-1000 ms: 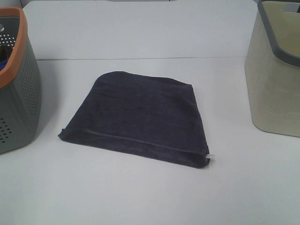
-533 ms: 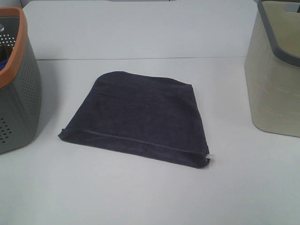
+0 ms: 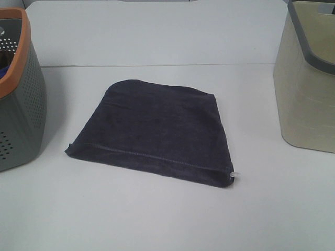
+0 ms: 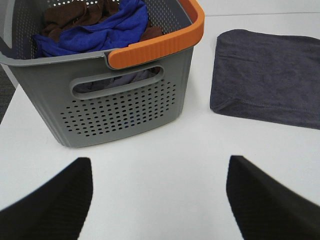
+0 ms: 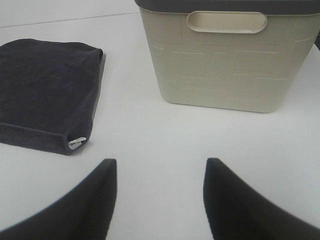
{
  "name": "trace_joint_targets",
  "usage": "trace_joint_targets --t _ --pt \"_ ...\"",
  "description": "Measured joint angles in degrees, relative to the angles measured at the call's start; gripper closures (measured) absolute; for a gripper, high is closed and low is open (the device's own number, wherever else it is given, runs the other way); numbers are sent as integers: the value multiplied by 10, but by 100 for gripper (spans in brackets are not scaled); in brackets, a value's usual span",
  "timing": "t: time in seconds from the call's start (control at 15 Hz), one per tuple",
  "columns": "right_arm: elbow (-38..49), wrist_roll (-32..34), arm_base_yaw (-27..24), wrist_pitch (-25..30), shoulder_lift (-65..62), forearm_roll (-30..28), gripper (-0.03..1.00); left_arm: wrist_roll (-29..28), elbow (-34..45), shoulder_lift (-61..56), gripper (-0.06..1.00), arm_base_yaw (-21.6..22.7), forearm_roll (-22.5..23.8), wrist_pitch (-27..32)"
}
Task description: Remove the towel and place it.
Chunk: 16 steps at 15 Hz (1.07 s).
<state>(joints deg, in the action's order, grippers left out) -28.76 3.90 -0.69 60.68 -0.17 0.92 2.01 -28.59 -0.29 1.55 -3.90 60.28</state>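
Observation:
The dark navy-charcoal towel (image 3: 154,130) lies folded flat in the middle of the white table, hem toward the front, with a tiny white tag (image 3: 233,174) at its front right corner. It also shows in the left wrist view (image 4: 267,80) and the right wrist view (image 5: 45,90). My left gripper (image 4: 160,195) is open and empty above bare table in front of the grey basket. My right gripper (image 5: 157,200) is open and empty above bare table, between the towel and the beige bin. Neither gripper shows in the exterior high view.
A grey perforated basket with an orange rim (image 3: 18,89) stands at the left edge and holds blue and brown cloths (image 4: 100,25). A beige bin with a grey rim (image 3: 309,78) stands at the right, with a handle slot (image 5: 227,21).

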Motion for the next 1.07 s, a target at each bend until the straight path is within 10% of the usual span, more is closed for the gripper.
trace_joint_targets --t 1.07 --pt "0 -16 0 0 0 -13 43 -2 0 0 24 0 0 -3"
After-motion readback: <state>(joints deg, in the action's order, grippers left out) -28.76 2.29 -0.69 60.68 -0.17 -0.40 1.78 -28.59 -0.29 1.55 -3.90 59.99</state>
